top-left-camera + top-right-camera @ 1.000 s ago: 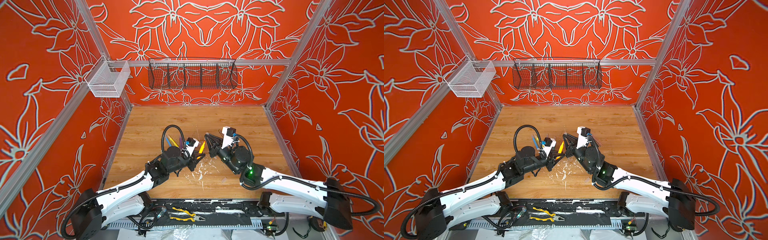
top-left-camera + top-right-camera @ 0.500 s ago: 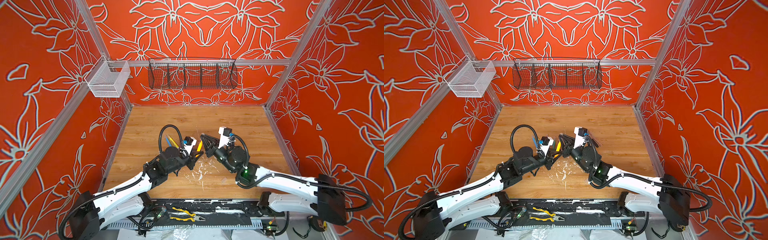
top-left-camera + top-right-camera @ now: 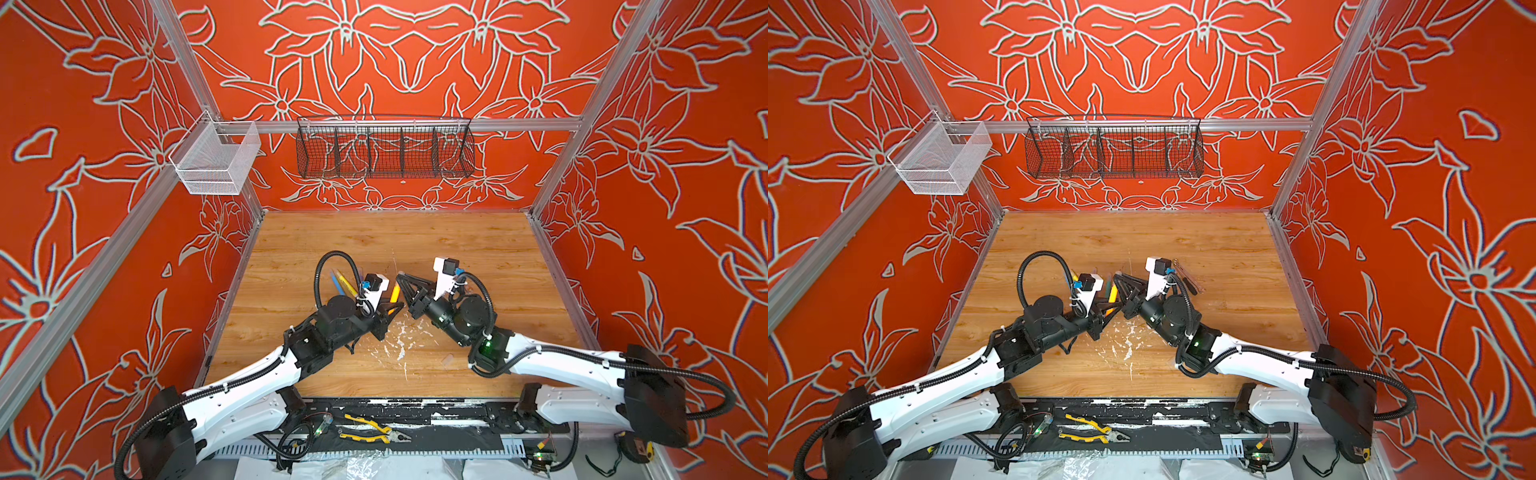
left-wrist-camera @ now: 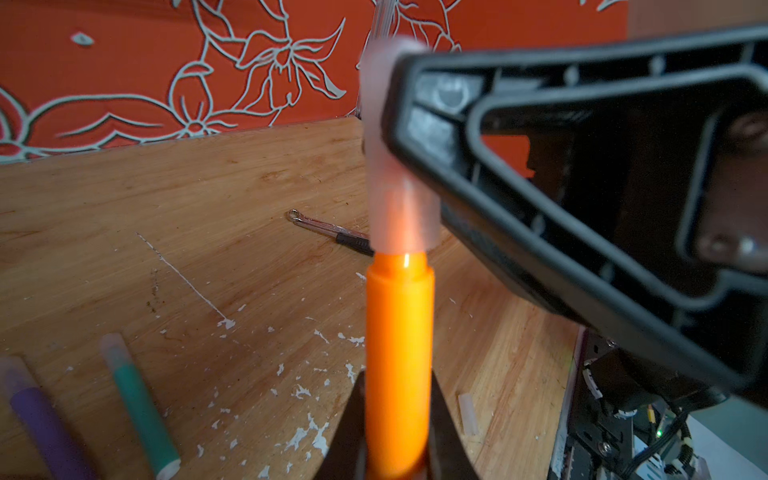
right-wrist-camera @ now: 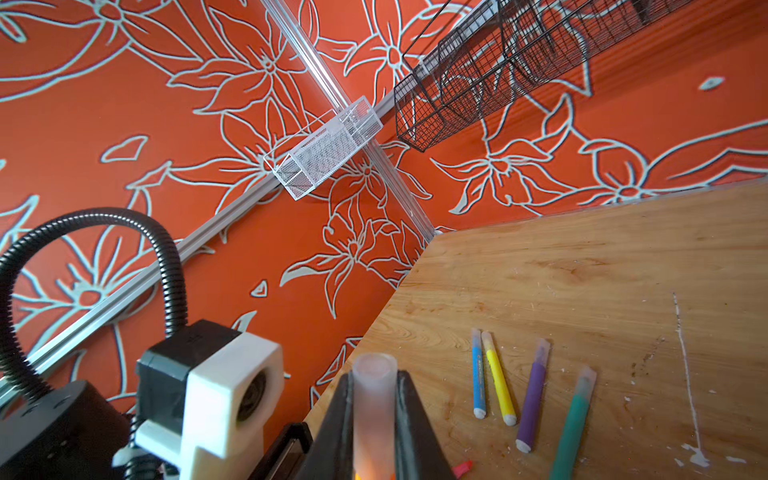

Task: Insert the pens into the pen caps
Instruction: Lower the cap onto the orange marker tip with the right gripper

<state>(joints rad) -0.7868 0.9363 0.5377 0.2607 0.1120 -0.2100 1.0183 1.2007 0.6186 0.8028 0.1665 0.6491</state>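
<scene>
The left claw (image 4: 398, 386) is clamped on the lower barrel of the orange pen (image 4: 399, 332) and holds it standing out straight, tip outward, so the writing end is free for a cap. The right claw (image 5: 375, 376) is pinched shut on a clear pen cap (image 4: 401, 216), gripping its closed half so the open mouth faces the pen along the same line. The cap is already over the tip, with a short orange collar bare below its rim, so I judge it not fully seated. Beyond the right claw, the blue pen (image 5: 478, 374), yellow pen (image 5: 498, 378), purple pen (image 5: 533, 395) and green pen (image 5: 575, 419) lie on the bench (image 3: 415, 245), each with a pale translucent end. A loose cap (image 4: 466, 413) lies beside the left claw. A second ago the two claws stood apart with a gap between pen and cap; the right claw has since moved in to meet the pen.
</scene>
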